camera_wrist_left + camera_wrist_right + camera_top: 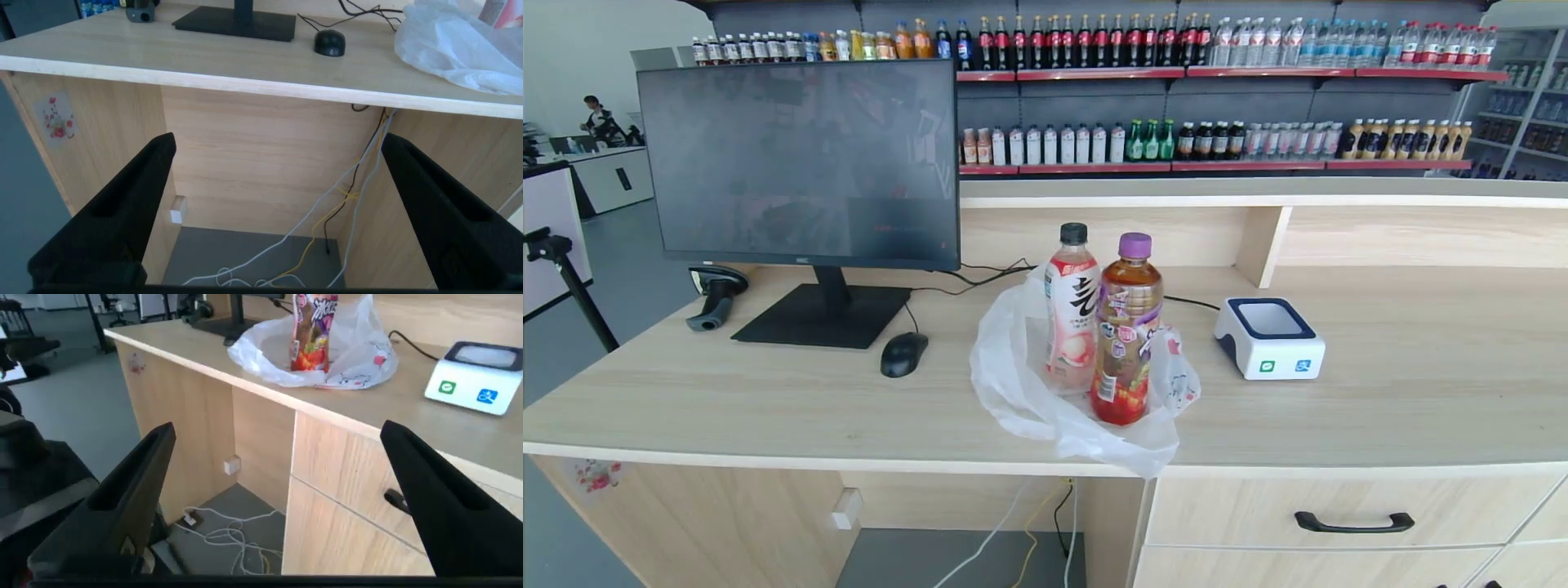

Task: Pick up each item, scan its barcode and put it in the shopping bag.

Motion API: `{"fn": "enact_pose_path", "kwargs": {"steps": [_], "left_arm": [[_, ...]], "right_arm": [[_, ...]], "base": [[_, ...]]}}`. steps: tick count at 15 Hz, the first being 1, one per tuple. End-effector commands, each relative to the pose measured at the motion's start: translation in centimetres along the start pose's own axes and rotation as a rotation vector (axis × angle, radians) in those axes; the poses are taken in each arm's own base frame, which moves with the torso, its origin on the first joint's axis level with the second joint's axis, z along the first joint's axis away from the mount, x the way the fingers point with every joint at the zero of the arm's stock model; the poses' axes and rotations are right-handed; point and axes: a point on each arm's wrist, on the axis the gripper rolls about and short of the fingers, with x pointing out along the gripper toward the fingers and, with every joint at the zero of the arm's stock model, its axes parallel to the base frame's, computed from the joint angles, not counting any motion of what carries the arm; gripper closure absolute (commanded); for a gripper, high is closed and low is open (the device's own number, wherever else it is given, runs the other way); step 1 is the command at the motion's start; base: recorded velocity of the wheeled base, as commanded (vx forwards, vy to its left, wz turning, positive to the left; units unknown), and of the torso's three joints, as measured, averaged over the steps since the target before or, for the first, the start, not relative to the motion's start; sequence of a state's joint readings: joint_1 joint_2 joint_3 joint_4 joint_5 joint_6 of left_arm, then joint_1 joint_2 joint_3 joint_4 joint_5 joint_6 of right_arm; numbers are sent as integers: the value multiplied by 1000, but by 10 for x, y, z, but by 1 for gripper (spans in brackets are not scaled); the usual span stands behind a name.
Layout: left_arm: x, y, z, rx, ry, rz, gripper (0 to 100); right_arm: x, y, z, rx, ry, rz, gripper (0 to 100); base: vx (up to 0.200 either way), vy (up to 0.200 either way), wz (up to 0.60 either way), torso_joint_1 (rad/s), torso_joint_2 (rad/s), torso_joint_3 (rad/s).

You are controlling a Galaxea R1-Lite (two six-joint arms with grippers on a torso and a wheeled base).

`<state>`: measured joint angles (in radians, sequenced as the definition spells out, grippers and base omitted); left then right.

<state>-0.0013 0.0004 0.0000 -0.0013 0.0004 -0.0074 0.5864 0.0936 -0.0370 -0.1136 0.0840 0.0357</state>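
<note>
Two bottles stand upright inside a clear plastic shopping bag (1021, 392) on the wooden counter (1380, 392): a pink-label bottle with a black cap (1071, 310) and an amber tea bottle with a purple cap (1125, 331). A white barcode scanner box (1268, 336) sits just right of the bag. My left gripper (274, 212) hangs open below the counter's front edge, facing the opening under it. My right gripper (278, 502) is open too, low in front of the counter, with the bag (343, 359), tea bottle (315, 331) and scanner (476, 376) beyond it.
A monitor (800, 163), a black mouse (903, 354) and a handheld scanner (715, 298) occupy the counter's left part. Cables (343, 212) hang in the gap under the counter. A drawer with a black handle (1353, 523) is at lower right. Shelves of bottles (1217, 98) stand behind.
</note>
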Motion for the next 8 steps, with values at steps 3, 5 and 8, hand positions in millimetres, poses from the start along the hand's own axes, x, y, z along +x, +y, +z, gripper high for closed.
{"fn": "enact_pose_path", "kwargs": {"steps": [3, 5, 8], "left_arm": [[0, 0, 0, 0, -1, 1, 0], [0, 0, 0, 0, -1, 1, 0], [0, 0, 0, 0, -1, -1, 0]], "right_arm": [[5, 5, -14, 40, 114, -582, 0], [7, 7, -14, 27, 118, -691, 0], [6, 9, -17, -71, 110, -624, 0]], "base": [[0, 0, 0, 0, 0, 0], [0, 0, 0, 0, 0, 0], [0, 0, 0, 0, 0, 0]]}}
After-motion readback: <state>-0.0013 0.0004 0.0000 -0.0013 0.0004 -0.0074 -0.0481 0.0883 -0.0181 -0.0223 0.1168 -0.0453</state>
